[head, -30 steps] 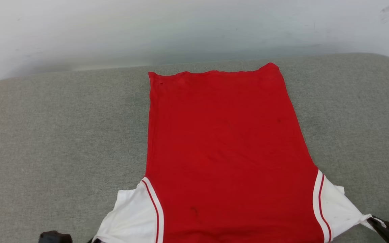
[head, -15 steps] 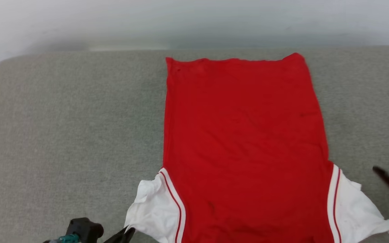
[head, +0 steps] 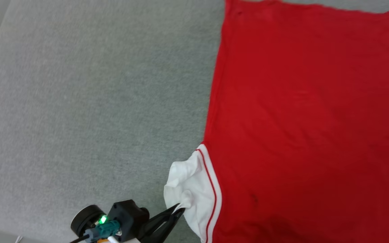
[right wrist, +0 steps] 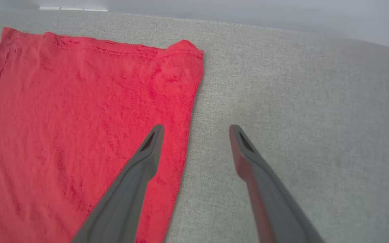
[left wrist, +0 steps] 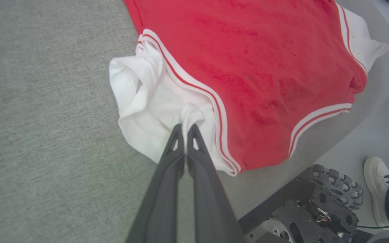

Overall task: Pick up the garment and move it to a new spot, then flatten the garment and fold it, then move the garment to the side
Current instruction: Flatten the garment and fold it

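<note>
Garment (head: 299, 118) lies mostly flat on the grey table (head: 79, 101), left fingers (left wrist: 176, 145) pinching its bunched white sleeve (left wrist: 147, 98), right fingers (right wrist: 150, 145) spread empty over its right edge; I'd tug the sleeve outward, low and gentle, so the body doesn't drag.

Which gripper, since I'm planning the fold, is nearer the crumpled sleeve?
Left. The left gripper is shut on the crumpled sleeve; the right gripper is open over the garment's side edge, toward the hem.

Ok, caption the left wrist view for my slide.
Left gripper pinching the white sleeve of the red garment spread on a grey cushioned surface.
</note>
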Motion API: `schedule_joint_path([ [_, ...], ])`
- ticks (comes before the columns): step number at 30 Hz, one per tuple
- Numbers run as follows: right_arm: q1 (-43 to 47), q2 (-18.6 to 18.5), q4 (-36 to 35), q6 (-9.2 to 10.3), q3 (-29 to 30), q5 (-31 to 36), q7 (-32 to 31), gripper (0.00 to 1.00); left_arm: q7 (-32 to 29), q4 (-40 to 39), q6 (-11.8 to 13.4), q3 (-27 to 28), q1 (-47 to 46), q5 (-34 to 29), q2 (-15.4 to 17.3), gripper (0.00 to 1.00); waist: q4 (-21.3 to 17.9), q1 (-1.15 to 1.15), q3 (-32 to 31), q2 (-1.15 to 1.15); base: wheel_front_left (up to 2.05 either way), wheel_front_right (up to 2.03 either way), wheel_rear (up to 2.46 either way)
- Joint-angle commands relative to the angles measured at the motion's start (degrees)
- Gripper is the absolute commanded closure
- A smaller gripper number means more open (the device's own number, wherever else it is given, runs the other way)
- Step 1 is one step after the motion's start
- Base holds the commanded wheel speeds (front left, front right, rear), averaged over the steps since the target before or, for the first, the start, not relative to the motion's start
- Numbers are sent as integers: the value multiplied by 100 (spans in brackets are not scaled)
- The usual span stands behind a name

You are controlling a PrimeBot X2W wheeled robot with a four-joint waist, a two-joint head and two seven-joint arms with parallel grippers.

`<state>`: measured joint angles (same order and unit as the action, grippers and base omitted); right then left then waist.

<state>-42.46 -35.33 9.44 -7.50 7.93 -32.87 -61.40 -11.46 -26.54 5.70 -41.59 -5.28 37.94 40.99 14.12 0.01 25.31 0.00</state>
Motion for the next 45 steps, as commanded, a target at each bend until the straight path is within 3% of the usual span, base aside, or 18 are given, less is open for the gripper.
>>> schedule_joint_path([
  [1,-195,38,113,2,5,132,-105,0,-24,-30,-40,-21,-132,-53,-40,100,500,-1,531,0,0,0,0],
  [12,-1370,-103,882,2,257,1017,-511,0,-10,-50,-251,-270,-589,-220,-479,100,1152,-1,1130,0,0,0,0],
  [21,-917,-107,1151,3,347,1159,-720,0,280,172,-313,-202,-698,-210,-628,100,1371,-1,1298,0,0,0,0],
  [22,-859,-83,1171,3,378,1179,-745,42,315,202,-325,-199,-706,-216,-633,100,1374,-1,1304,0,0,0,0],
  [23,-778,-88,1166,3,362,1196,-778,100,321,238,-329,-200,-707,-218,-639,100,1373,-1,1300,0,0,0,0],
  [29,-438,-150,1129,3,328,1110,-716,100,412,430,-302,-119,-703,-150,-598,100,1150,-1,958,0,0,0,0],
  [37,463,68,1144,4,215,702,-425,100,432,748,-204,102,-509,86,-365,100,373,-1,74,0,0,0,0],
  [45,1721,114,603,3,-175,69,137,100,465,1023,56,199,-211,-42,-59,100,-384,-1,-668,0,0,0,0],
])
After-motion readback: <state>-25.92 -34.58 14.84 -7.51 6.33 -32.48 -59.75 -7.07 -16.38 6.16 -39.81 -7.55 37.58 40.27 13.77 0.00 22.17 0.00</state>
